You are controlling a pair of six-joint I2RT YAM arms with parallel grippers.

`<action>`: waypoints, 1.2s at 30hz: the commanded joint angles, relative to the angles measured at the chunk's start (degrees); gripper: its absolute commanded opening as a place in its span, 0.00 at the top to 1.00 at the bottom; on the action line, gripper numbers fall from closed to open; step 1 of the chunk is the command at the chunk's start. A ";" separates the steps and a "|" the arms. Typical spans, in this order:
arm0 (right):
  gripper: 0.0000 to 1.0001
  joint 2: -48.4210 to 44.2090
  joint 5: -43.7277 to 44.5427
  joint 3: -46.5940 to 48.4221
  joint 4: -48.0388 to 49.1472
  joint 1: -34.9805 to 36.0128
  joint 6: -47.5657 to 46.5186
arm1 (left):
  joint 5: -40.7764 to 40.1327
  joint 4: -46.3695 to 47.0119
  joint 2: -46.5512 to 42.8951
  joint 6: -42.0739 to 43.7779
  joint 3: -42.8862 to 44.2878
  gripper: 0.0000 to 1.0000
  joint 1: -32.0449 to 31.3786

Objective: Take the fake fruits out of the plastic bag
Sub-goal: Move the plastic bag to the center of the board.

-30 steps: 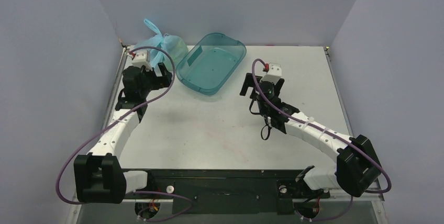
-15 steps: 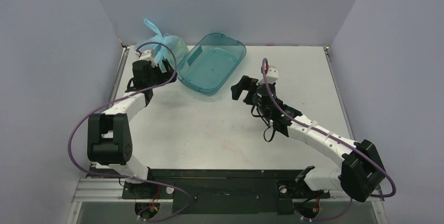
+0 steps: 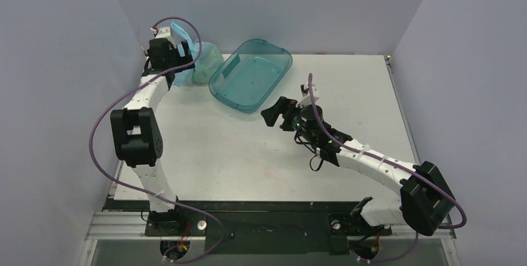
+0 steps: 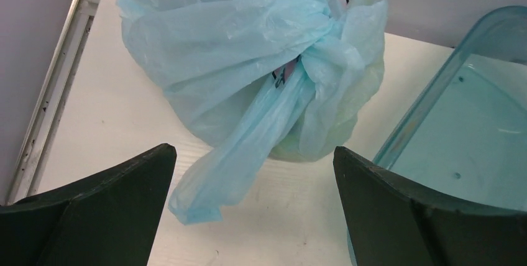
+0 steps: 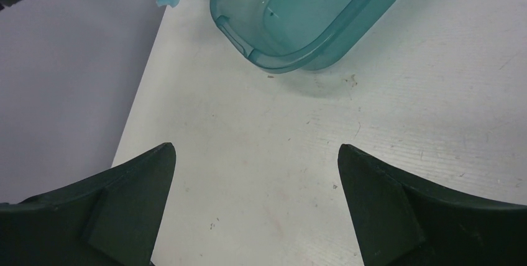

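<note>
Left pincer (image 4: 252,154) hovering, fingers wide apart, touching nothing. Plastic bag (image 4: 248,48) sitting knotted on surface (image 4: 112,123) straight ahead of it, handle loop (image 4: 230,160) drooping toward gap between fingers. Teal tub (image 4: 472,129) lying just beside bag, ahead of right finger. Right pincer (image 5: 255,151) hanging apart over surface, tub ahead.

Robot lab cell, not a home or shop. White scuffed tabletop (image 3: 248,154) is boxed in by plain lavender-grey walls (image 3: 56,61) on three sides. Left arm (image 3: 142,101) and right arm (image 3: 366,160) are bolted to a black base plate (image 3: 267,219) on metal framing (image 3: 118,236), with purple cables (image 3: 94,130) looped loose.
</note>
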 commanded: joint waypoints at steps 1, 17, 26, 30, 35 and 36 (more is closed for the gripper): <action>0.00 -0.48 0.12 1.08 2.93 0.94 -2.11 | 0.10 -13.45 7.08 4.65 9.69 0.01 0.79; 0.03 3.34 -0.95 5.40 -1.37 0.79 -6.37 | 7.42 -11.92 2.75 7.00 -3.48 0.77 1.08; 0.04 6.50 -3.79 6.46 -1.01 0.74 -6.37 | 3.42 -18.94 -10.75 -7.70 -16.02 0.97 1.02; 0.04 7.25 -4.81 7.23 -1.61 0.75 -7.15 | 6.45 -19.95 -20.01 -15.21 -27.51 0.99 0.24; 0.04 7.23 -5.01 6.73 -0.66 1.02 -7.68 | 8.60 -16.96 -34.20 -21.87 -43.08 1.00 -6.51; 0.04 7.20 -5.11 6.43 -0.08 1.20 -7.67 | 7.98 -17.12 -37.28 -23.89 -44.11 1.00 -7.95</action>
